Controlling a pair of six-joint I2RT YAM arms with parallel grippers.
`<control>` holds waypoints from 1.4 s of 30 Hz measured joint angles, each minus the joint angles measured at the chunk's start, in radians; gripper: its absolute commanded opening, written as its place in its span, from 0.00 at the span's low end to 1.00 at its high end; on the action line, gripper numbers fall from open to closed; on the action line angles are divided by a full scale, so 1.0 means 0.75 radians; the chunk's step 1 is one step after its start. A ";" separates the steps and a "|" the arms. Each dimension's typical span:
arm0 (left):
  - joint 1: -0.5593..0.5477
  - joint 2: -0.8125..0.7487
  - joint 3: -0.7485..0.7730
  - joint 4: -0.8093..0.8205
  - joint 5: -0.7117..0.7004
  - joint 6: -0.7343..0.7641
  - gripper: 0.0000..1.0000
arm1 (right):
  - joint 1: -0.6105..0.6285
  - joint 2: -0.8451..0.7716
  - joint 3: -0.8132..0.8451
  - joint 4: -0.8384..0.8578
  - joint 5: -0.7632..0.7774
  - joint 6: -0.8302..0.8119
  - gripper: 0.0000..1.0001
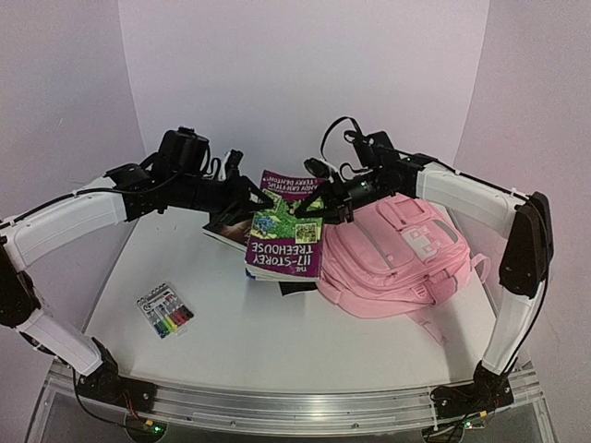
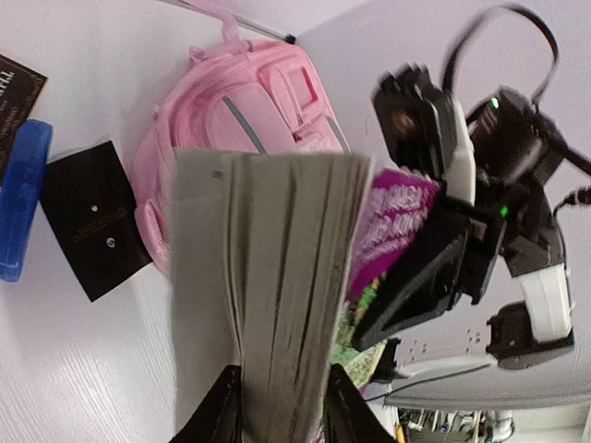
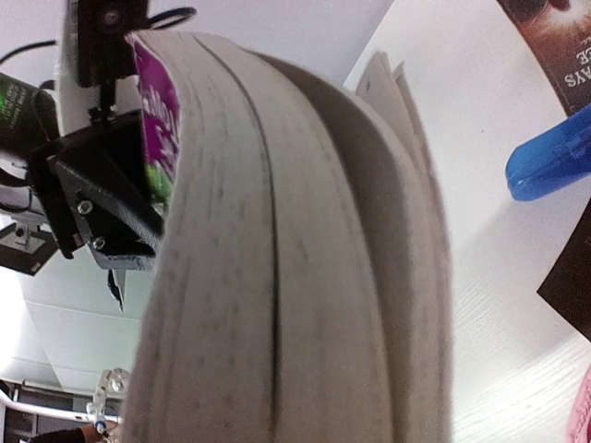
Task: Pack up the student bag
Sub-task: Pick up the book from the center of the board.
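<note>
White tabletop, near edge first: the marker pack [image 1: 165, 314] lies at your left. Mid-table, the left gripper [image 1: 257, 197] and right gripper [image 1: 319, 209] each clamp an opposite edge of the paperback [image 1: 284, 242], which hangs clear of the surface. Move both arms together or the pages will bow. Beyond, at right, the student bag [image 1: 397, 254] lies flat. No open pocket shows, so find one first.

Pink student bag [image 1: 397, 258]; purple-green book [image 1: 284, 245]; multicolour markers [image 1: 165, 312]

Pale lilac walls [image 1: 305, 83] enclose an evenly lit white table [image 1: 305, 341].
</note>
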 measured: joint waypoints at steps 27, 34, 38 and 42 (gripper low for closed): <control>0.134 0.347 0.152 0.812 -0.039 -0.429 1.00 | -0.320 0.031 0.175 1.000 0.429 1.102 0.00; 0.113 0.422 0.190 0.991 0.030 -0.474 1.00 | -0.323 0.031 0.088 1.058 0.439 1.145 0.00; 0.102 0.426 0.181 1.088 0.045 -0.510 0.93 | -0.320 0.031 0.059 1.057 0.436 1.149 0.00; 0.102 0.429 0.163 1.159 0.045 -0.546 0.73 | -0.314 0.030 0.046 1.073 0.435 1.158 0.00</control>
